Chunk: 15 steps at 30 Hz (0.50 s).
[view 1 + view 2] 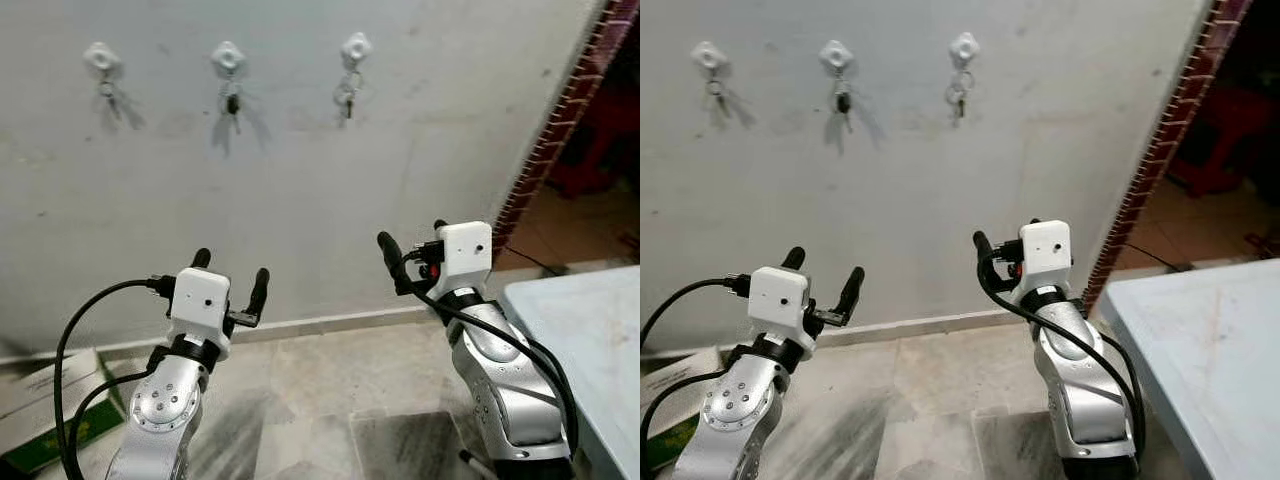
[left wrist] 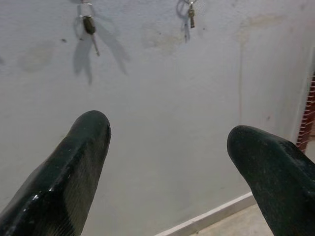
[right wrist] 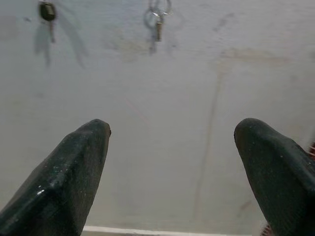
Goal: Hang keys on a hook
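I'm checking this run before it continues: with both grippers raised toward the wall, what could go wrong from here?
All three hooks already carry keys, such as the right hook, so adding a set could knock one loose. The left gripper and right gripper are open and empty, well below the hooks. The table beside the right arm might get bumped.

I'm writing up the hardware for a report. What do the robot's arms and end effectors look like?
Both arms are silver metal with screwed joint plates. Each wrist carries a white boxy camera housing, fed by looping black cables. The left end effector and right end effector each have two long black fingers with rounded tips; the pads look finely textured.
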Tool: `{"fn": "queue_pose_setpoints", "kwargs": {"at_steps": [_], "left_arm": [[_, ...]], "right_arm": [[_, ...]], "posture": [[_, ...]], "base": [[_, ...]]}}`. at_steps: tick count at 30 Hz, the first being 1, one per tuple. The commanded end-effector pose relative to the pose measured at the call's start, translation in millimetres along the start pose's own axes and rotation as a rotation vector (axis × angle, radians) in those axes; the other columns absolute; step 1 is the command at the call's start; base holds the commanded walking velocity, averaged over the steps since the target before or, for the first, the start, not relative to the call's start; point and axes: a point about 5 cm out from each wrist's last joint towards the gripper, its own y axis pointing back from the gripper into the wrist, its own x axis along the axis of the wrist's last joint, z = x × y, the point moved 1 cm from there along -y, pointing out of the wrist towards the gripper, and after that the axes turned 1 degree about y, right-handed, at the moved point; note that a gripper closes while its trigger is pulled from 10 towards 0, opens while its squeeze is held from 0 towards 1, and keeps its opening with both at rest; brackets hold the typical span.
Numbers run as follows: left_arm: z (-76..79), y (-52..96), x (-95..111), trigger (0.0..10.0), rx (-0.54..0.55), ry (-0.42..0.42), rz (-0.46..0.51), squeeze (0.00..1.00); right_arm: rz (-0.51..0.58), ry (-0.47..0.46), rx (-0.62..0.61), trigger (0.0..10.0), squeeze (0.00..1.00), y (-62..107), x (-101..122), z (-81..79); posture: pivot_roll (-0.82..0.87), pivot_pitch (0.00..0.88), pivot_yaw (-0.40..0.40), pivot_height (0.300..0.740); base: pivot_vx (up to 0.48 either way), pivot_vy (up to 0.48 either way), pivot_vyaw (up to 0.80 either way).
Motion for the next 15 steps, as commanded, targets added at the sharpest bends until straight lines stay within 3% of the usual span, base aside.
{"fn": "queue_pose_setpoints", "kwargs": {"at_steps": [1, 11, 15], "left_arm": [[-4.6, -1.4, -4.0, 10.0, 0.032, -0.017, -0.028, 0.0], [-7.8, -3.4, -7.8, 10.0, 0.077, 0.037, -0.061, 0.0], [-7.6, -4.8, -8.4, 10.0, 0.086, 0.021, -0.064, 0.0]], "right_arm": [[0.006, 0.0, 0.003, 10.0, 0.0, -0.8, 1.8, -0.7], [-0.004, 0.001, 0.005, 10.0, 0.0, -0.5, 0.6, 0.4], [-0.009, 0.002, 0.004, 10.0, 0.0, -1.3, -0.1, 0.5]], "posture": [[0.09, 0.0, 0.024, 0.74], [0.09, 0.0, 0.022, 0.74], [0.08, 0.0, 0.023, 0.74]], "base": [[0.0, 0.0, -0.73], [0.0, 0.0, -0.75], [0.0, 0.0, -0.76]]}}
